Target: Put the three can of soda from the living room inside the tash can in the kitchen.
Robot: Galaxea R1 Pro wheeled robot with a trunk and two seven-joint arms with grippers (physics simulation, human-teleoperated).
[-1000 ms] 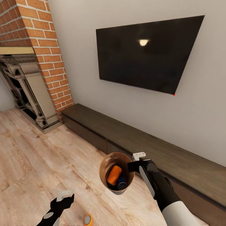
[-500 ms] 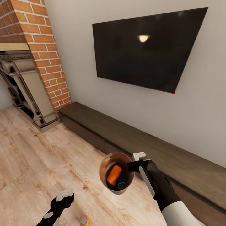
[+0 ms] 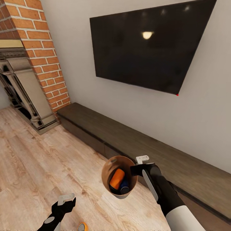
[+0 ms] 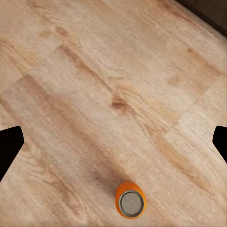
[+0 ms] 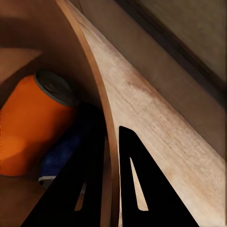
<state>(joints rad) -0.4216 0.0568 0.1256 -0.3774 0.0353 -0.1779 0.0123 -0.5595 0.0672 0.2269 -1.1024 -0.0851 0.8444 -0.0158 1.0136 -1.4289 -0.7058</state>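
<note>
My right gripper (image 3: 136,168) is shut on the rim of the trash can (image 3: 110,189), holding it tilted above the wood floor with its brown inside facing me. An orange soda can (image 3: 116,178) lies inside it beside a dark blue can-like thing (image 3: 124,186). The right wrist view has my two fingers pinching the bin's wall (image 5: 101,109), with the orange can (image 5: 33,127) behind it. Another orange soda can (image 3: 82,227) stands upright on the floor near my left gripper (image 3: 65,200). The left wrist view shows that can (image 4: 130,203) below the open left gripper (image 4: 113,142).
A long low dark-brown cabinet (image 3: 134,141) runs along the wall ahead, close to the held bin. A black television (image 3: 144,48) hangs above it. The red brick fireplace (image 3: 35,54) stands at the left. Light wood floor (image 3: 38,160) spreads to the left.
The whole view has shifted, so the camera moved: wall and television look nearer, the floor can has slid toward the lower left edge. Both arms and the bin keep their pose.
</note>
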